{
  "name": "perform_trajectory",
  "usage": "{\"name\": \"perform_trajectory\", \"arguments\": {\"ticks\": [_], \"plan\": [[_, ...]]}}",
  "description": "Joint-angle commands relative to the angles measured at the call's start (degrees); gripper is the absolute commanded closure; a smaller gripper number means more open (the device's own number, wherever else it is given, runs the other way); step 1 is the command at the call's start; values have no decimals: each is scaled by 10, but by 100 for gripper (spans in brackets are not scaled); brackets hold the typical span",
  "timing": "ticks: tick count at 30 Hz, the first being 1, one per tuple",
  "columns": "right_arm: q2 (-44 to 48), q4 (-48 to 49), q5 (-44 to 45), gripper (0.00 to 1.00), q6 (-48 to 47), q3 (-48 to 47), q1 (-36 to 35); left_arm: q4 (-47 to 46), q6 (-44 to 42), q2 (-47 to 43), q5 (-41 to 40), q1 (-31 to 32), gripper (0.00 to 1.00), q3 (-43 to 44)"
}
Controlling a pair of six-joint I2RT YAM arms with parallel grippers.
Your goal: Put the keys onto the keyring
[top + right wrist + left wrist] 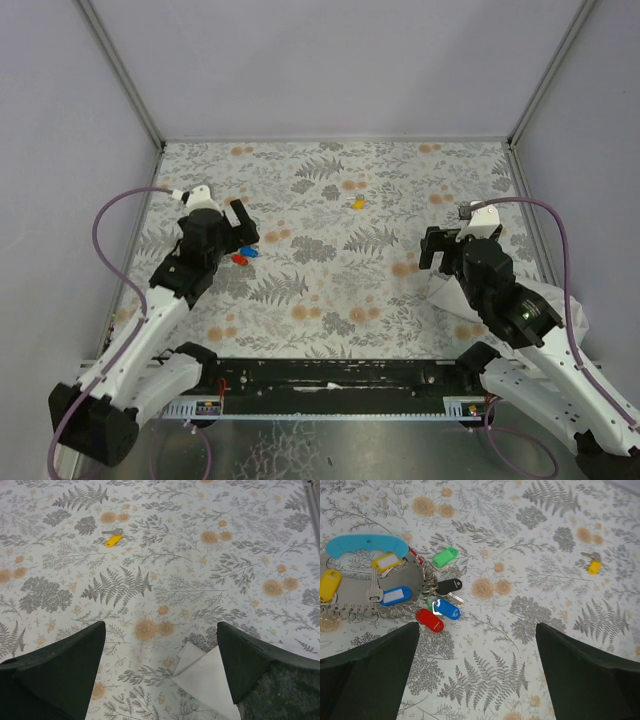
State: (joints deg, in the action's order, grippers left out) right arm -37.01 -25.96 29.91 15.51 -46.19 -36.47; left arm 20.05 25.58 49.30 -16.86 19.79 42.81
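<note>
Left wrist | keyring (426, 586) at left | loose yellow key (593, 567) well apart

Overhead and wrist views share yellow key (594, 567).

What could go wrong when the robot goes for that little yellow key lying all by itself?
1. The loose yellow key lies small and flat on the flowery cloth. The open right tool might pinch badly and just push it away.
2. The key bunch is a tangle near the left tool. Grabbing it may snag the wrong piece.
3. A white flap lies just below the right tool and could catch on it.
</note>
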Motion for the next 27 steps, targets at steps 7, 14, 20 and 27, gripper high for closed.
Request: {"name": "perform_trajectory", "arguments": {"ticks": [7,14,20,27], "plan": [[43,29,-90,1,25,15,2,-55,73,188,28,-108,0,51],[47,31,-132,1,32,23,2,-49,66,310,42,-184,0,99],[41,34,-146,1,34,27,2,-13,38,446,14,-190,2,179],[24,33,-138,1,33,27,2,-1,21,542,30,-195,19,232]]}}
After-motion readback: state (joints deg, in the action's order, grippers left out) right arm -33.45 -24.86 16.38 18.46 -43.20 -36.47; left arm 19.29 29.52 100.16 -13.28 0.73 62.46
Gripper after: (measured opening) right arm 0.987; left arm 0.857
